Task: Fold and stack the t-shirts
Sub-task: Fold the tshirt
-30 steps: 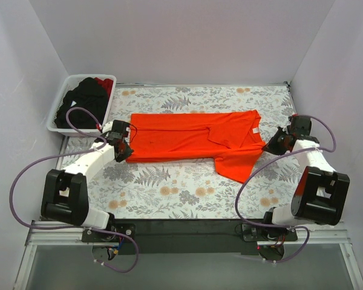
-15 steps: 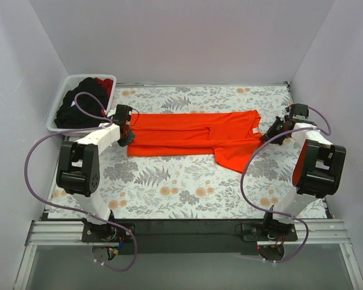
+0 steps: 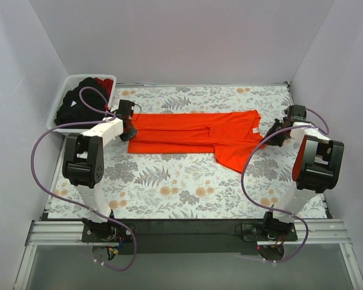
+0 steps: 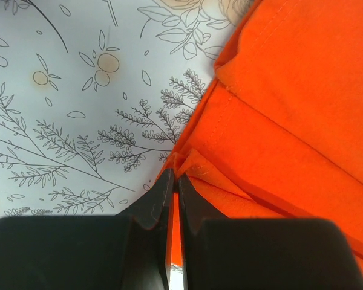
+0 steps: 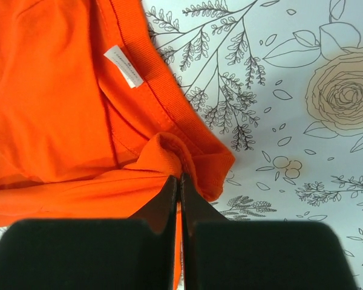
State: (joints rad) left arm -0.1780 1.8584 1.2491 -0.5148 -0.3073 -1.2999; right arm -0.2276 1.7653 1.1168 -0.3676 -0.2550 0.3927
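Tightly pinched left fingers [image 4: 150, 210], right fingers [image 5: 163, 204].

Bright, even light, soft shadows, sharp

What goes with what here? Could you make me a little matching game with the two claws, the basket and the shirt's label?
1 left claw
2 right claw
3 white basket
4 neck label

a holds dark clothes
b shut on the orange t-shirt's collar
c shut on the t-shirt's hem end
d white, inside the collar

Pairs: 1-c, 2-b, 3-a, 4-d
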